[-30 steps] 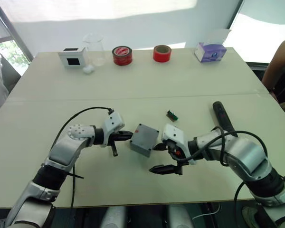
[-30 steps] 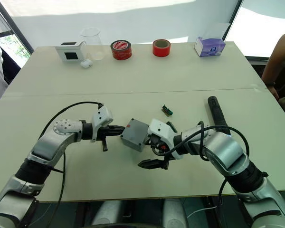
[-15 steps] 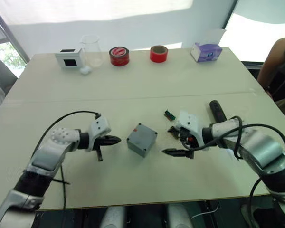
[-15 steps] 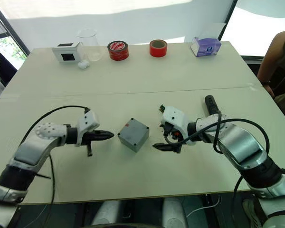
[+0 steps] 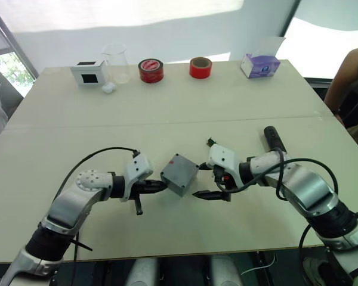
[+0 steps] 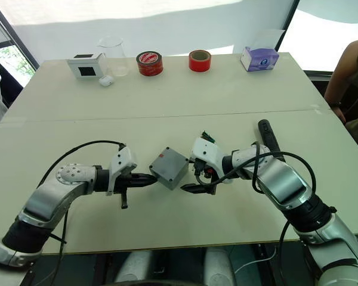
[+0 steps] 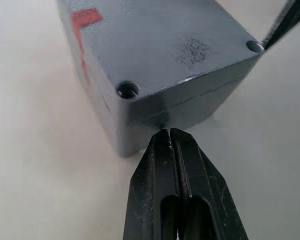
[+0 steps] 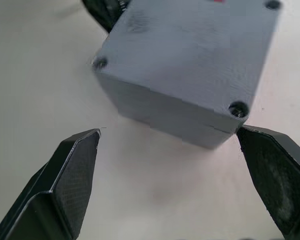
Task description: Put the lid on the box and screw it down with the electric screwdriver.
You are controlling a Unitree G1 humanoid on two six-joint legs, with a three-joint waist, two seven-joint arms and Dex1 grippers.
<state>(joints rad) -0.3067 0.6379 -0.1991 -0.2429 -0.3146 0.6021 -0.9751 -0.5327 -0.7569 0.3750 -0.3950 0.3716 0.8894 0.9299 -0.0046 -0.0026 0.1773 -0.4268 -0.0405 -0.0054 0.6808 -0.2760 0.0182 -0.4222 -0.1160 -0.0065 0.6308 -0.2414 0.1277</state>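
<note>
The grey box (image 5: 179, 174) sits mid-table, a red mark (image 7: 85, 18) on one side. The lid (image 7: 190, 47) lies on top of it, with screw holes at its corners and a seam just below. My left gripper (image 5: 161, 186) is shut, its tip (image 7: 170, 132) at the box's near-left side below a corner hole. My right gripper (image 5: 204, 180) is open beside the box's right corner, one finger (image 8: 75, 170) at that corner, the other nearer the table's front edge. The black electric screwdriver (image 5: 273, 138) lies on the table behind my right arm.
Along the far edge stand a white box with a black face (image 5: 86, 71), a clear beaker (image 5: 115, 61), two red tape rolls (image 5: 151, 70) (image 5: 198, 67) and a purple tissue box (image 5: 259, 64). A small green part (image 5: 212, 143) lies behind the box. A person (image 5: 353, 83) sits at the right.
Half a second ago both grippers stood off from the box; now both have come back in against it, the left from the left and the right from the right.
</note>
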